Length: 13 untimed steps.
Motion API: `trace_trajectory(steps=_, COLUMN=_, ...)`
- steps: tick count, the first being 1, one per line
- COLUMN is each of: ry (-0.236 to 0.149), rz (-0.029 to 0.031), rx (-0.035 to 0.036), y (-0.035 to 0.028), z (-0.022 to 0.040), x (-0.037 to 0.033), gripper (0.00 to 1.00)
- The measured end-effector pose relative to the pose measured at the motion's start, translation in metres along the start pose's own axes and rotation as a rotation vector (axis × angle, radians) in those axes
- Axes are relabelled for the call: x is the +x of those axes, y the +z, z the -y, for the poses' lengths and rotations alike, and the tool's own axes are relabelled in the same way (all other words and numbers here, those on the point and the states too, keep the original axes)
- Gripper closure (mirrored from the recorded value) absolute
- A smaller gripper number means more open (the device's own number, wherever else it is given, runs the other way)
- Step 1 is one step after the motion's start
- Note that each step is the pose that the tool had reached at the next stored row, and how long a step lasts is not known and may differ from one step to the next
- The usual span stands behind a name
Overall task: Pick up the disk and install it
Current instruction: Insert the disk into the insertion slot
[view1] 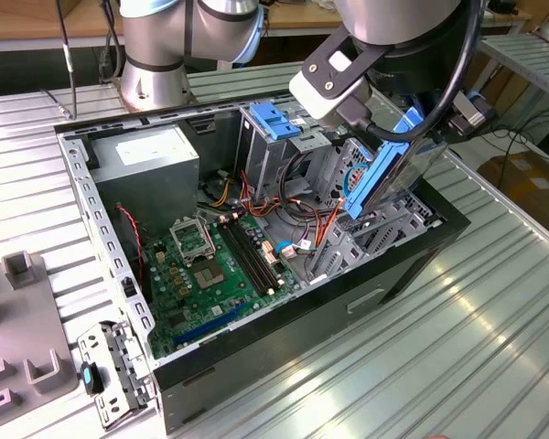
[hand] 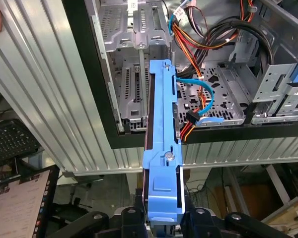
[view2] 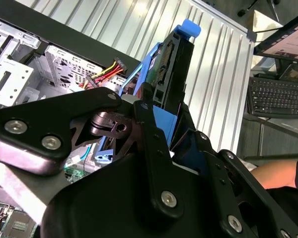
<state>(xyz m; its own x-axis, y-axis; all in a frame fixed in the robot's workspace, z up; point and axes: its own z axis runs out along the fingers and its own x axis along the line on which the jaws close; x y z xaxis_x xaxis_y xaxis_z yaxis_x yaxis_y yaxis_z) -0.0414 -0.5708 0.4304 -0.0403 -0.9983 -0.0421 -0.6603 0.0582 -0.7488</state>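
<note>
Exterior view, hand: one arm, one hand, clamped on the upper end of the disk.
Exterior view, disk: one. It hangs clear of the desk, steeply tilted. Its lower end is over the drive cage, at the corner of the case on the exterior view's right. Whether it touches the cage cannot be told.
Exterior view, edges and room: the case is open on top. Bare ribbed desk lies beyond its wall on the exterior view's right.
Exterior view, other items: one light-blue latch plate lies flat near the cage. One grey power-supply box is in the far corner. One motherboard lies on the case floor.
Second wrist view, hand: two black fingers are closed against the disk, one on each broad face.
Second wrist view, disk: seen edge-on, with a blue tab at its far end and blue rails on both sides.
Second wrist view, surroundings: ribbed desk lies beyond the disk. One keyboard and one person's forearm are past the desk edge.
First wrist view, disk: one blue rail faces the camera, running out from the hand.
First wrist view, clearance: the disk's far end crosses the black rim of the case, in line with an open bay of the drive cage. One blue cable and a bundle of wires lie just beside that end.
</note>
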Motion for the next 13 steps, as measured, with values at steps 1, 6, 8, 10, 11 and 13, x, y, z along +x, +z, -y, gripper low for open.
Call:
trace_trajectory(steps=1, ry=0.000, rz=-0.0002, rx=0.0002, y=-0.0004, z=-0.0003, x=0.0000, gripper=0.64)
trace_trajectory(steps=6, ry=-0.001, rz=-0.0009, rx=0.0018, y=0.0018, z=-0.0039, x=0.0002, gripper=0.64)
trace_trajectory(steps=8, ry=-0.001, rz=-0.0032, rx=0.0030, y=0.0031, z=-0.0054, x=0.0003, gripper=0.64)
trace_trajectory(steps=10, ry=0.002, rz=-0.0087, rx=0.0036, y=0.0041, z=-0.0065, x=0.0004, gripper=0.64)
trace_trajectory(steps=11, ry=0.004, rz=-0.0116, rx=0.0040, y=0.0044, z=-0.0069, x=0.0004, gripper=0.64)
trace_trajectory(steps=13, ry=0.008, rz=-0.0185, rx=0.0053, y=0.0056, z=-0.0082, x=0.0005, gripper=0.64)
